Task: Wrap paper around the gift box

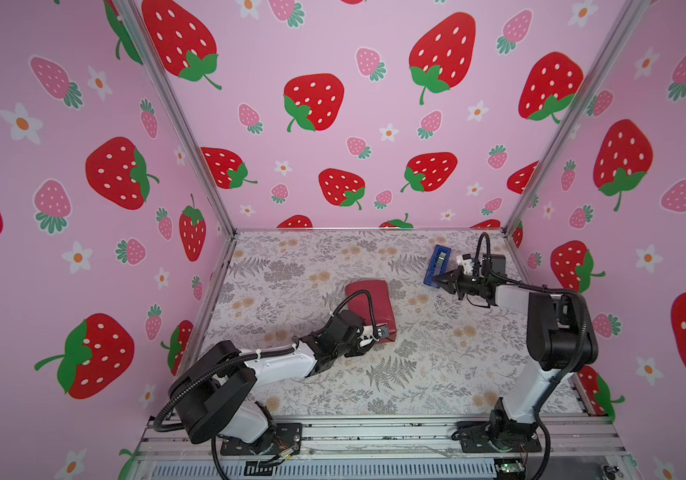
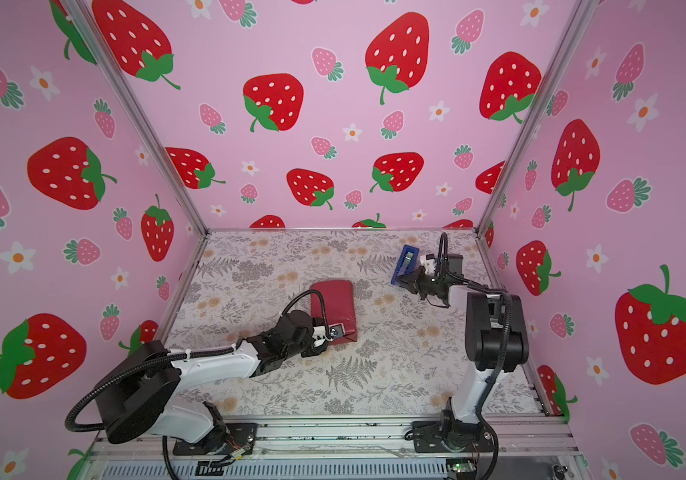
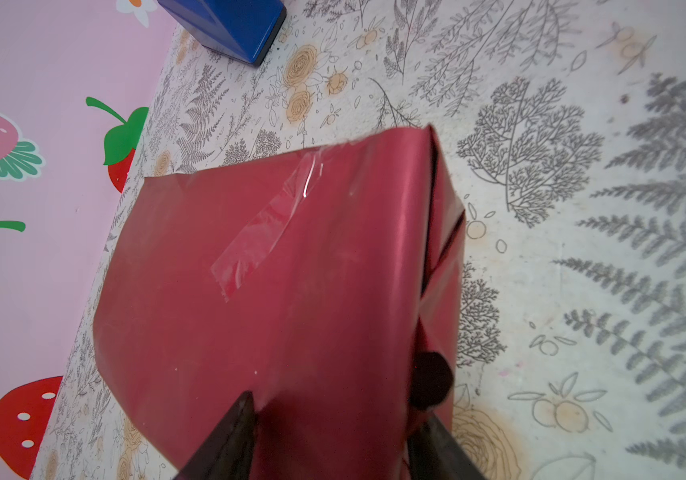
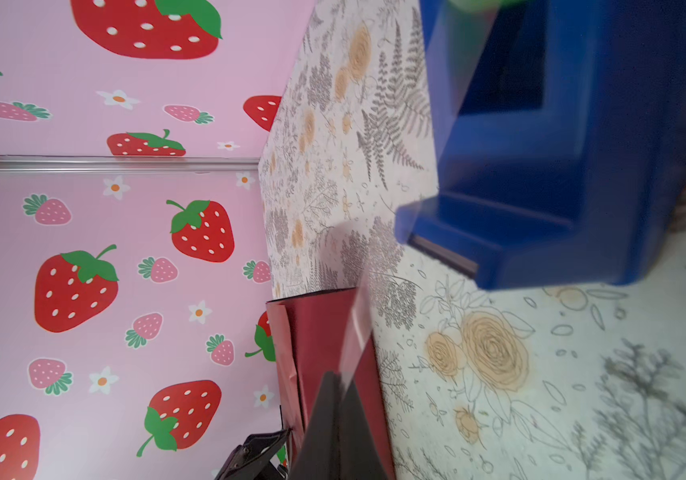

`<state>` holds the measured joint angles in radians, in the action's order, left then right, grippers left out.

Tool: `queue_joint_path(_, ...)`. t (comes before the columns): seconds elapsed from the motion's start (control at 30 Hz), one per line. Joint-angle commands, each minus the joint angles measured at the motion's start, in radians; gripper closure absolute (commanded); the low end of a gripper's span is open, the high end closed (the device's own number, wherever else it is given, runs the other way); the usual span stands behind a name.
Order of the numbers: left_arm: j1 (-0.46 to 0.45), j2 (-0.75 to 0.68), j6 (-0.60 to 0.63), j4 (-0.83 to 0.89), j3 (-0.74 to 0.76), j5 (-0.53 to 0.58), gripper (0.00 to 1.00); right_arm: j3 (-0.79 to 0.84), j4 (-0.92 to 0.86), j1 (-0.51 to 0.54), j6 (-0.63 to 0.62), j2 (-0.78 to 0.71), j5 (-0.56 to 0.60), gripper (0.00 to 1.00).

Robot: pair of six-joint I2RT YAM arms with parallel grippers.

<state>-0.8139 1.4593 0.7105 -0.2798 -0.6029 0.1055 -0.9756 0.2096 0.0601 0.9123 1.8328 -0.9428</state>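
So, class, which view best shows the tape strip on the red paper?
Left wrist view: the tape strip shows whole, close up. Both top views are too distant; the right wrist view catches only the paper's edge.

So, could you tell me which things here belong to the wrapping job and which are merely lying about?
In the job:
paper (gift box unseen, presumably inside)
taped strip on it
tape dispenser
tape strand
left gripper, gripping the paper
right gripper, shut on the strand

Merely there:
floral table cover
strawberry walls
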Motion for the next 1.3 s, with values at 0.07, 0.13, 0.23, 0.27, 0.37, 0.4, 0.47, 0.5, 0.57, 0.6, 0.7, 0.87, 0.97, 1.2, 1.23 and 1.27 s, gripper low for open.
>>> queue_joint_path(0.07,0.004,0.013,-0.002,0.067,0.014,0.031,0.42,0.040,0.013,0.025,-0.060,0.043,-0.022,1.00)
queue_joint_path(0.13,0.004,0.013,-0.002,0.068,0.014,0.029,0.42,0.037,0.018,0.032,-0.078,0.082,-0.031,1.00)
queue_joint_path(0.23,0.005,0.013,-0.002,0.069,0.013,0.031,0.42,0.047,-0.003,0.031,-0.121,0.120,0.009,1.00)
queue_joint_path(0.27,0.005,0.013,-0.003,0.071,0.012,0.031,0.42,0.053,-0.012,0.029,-0.134,0.133,0.024,1.00)
queue_joint_path(0.37,0.005,0.013,-0.003,0.072,0.012,0.029,0.42,0.076,-0.039,0.027,-0.164,0.149,0.081,1.00)
queue_joint_path(0.4,0.004,0.012,-0.003,0.073,0.012,0.027,0.42,0.080,-0.068,0.024,-0.183,0.149,0.114,1.00)
queue_joint_path(0.47,0.004,0.010,-0.003,0.073,0.012,0.028,0.42,0.093,-0.106,0.016,-0.210,0.145,0.165,1.00)
queue_joint_path(0.5,0.004,0.010,-0.002,0.076,0.012,0.028,0.42,0.103,-0.113,0.007,-0.218,0.142,0.176,1.00)
queue_joint_path(0.57,0.004,0.010,-0.002,0.077,0.012,0.028,0.42,0.116,-0.109,-0.005,-0.228,0.140,0.170,1.00)
queue_joint_path(0.6,0.004,0.012,-0.002,0.076,0.012,0.028,0.42,0.124,-0.100,-0.012,-0.233,0.127,0.165,1.00)
queue_joint_path(0.7,0.004,0.012,-0.002,0.081,0.011,0.031,0.42,0.156,-0.024,-0.017,-0.221,0.051,0.126,1.00)
queue_joint_path(0.87,0.004,0.006,-0.005,0.088,0.011,0.029,0.42,0.164,-0.004,-0.013,-0.228,-0.109,0.070,1.00)
queue_joint_path(0.97,0.005,0.006,-0.006,0.091,0.008,0.027,0.42,0.170,-0.004,0.000,-0.230,-0.189,0.005,1.00)
queue_joint_path(1.2,0.007,0.010,-0.013,0.097,0.003,0.017,0.43,0.242,0.025,0.136,-0.227,-0.349,0.002,1.00)
queue_joint_path(1.23,0.007,0.012,-0.013,0.099,0.002,0.017,0.43,0.260,0.065,0.174,-0.203,-0.365,0.009,1.00)
queue_joint_path(1.27,0.007,0.012,-0.014,0.101,0.000,0.015,0.43,0.285,0.103,0.213,-0.183,-0.377,0.020,1.00)
